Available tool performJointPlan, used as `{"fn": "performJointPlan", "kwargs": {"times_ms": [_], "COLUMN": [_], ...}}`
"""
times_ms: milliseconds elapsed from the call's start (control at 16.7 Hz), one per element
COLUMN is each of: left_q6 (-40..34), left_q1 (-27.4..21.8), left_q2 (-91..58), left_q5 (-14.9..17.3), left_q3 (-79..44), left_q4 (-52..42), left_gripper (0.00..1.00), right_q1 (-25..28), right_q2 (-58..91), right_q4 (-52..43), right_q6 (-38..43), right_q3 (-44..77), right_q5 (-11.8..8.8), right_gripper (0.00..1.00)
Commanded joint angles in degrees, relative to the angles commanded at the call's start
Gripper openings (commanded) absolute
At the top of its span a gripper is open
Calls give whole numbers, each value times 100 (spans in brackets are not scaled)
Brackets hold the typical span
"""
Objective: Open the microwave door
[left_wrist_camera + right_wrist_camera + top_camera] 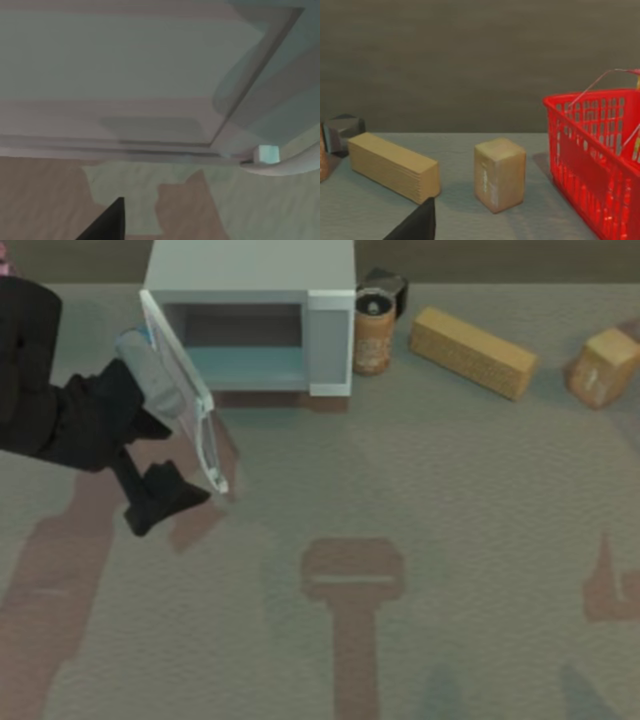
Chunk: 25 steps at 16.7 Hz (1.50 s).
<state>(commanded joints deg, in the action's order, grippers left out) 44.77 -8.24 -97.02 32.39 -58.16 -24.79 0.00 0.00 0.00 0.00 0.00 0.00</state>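
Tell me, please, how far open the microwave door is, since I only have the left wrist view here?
Observer: The microwave door stands wide open, angled out toward the table's front, and the pale teal inside of the microwave shows.
Operator: Where is the left claw relative to it?
Observer: The left claw is at the door's free edge, near the white handle, on the door's outer side.
Operator: Is anything standing near the microwave?
Observer: A brown can stands just beside its control-panel side. The right arm is outside the top view.
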Motion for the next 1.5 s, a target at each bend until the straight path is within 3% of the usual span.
{"fn": "performJointPlan", "kwargs": {"times_ms": [300, 720, 1140, 1320, 1500], "left_q6": [-12, -151, -218, -766, -1815], "left_q1": [1, -11, -25, -166, -413], "left_q2": [98, 1403, 1408, 1019, 382], "left_q5": [-20, -69, -96, -348, -794], "left_q3": [20, 260, 191, -329, -1376], "left_q4": [-74, -1043, -1164, -1661, -2511], "left_gripper": [100, 100, 100, 100, 100], "right_q1": [0, 0, 0, 0, 0], "right_q2": [0, 0, 0, 0, 0], "right_q4": [0, 0, 0, 0, 0], "right_q6": [0, 0, 0, 0, 0], "right_q3": [0, 0, 0, 0, 0], "right_q5": [0, 0, 0, 0, 0], "right_gripper": [100, 100, 100, 100, 100]}}
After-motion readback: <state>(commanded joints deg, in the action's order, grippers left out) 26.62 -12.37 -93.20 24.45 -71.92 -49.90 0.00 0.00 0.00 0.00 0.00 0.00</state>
